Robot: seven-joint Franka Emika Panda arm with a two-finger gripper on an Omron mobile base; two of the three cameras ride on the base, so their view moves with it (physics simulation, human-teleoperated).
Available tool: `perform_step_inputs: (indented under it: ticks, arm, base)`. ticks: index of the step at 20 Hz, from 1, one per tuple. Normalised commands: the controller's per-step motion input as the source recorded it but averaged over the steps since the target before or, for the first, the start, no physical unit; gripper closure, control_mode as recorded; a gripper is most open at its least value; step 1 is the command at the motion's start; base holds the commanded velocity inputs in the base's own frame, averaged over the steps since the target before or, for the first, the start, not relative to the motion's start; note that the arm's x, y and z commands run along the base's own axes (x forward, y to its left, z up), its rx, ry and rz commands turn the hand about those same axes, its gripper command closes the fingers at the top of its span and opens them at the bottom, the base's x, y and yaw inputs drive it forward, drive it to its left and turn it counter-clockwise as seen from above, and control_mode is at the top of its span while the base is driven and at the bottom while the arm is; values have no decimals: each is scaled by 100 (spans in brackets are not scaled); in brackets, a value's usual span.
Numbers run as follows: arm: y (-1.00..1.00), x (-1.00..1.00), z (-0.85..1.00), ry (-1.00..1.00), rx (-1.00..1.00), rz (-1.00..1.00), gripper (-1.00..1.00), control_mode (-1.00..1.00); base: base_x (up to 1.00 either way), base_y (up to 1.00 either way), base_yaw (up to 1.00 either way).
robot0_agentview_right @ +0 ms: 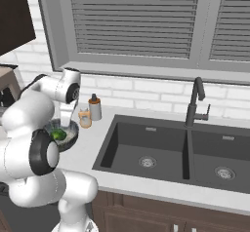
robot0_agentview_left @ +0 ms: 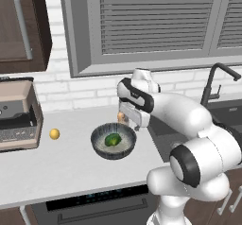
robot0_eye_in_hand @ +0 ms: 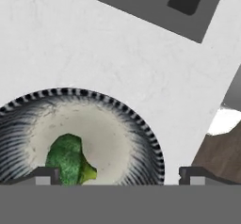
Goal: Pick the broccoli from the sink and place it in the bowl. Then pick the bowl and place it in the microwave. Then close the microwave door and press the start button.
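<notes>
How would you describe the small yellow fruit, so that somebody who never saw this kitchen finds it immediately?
Start at the white counter under the shuttered window, left of the sink. On it stands a striped dark bowl holding green broccoli. The yellow fruit lies alone to the left of that bowl, apart from it: small, round, smooth and plain yellow, not green and lumpy.

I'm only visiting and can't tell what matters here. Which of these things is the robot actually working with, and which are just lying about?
Part of the job:
- broccoli, lying in the bowl
- bowl, on the counter
- sink, both basins bare
- gripper, open above the bowl

Just lying about:
- yellow fruit on the counter
- two small bottles by the sink
- faucet
</notes>
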Motion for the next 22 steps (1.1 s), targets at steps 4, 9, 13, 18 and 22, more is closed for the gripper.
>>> perform_step_inputs:
  ticks: [4,9,13,18,22]
  arm:
    - [-44,-15,14,4,1,9,-100,-100]
    - [-38,-20,4,0,0,17,-100,-100]
    - [-29,-10,0,0,0,45,-100,-100]
    - [-3,-2,0,-10,1,49,-100,-100]
    - [0,2,-2,-8,14,39,-100,-100]
  base:
    - [0,0,0]
    - [0,0,0]
    - [0,0,0]
    - [0,0,0]
    - [0,0,0]
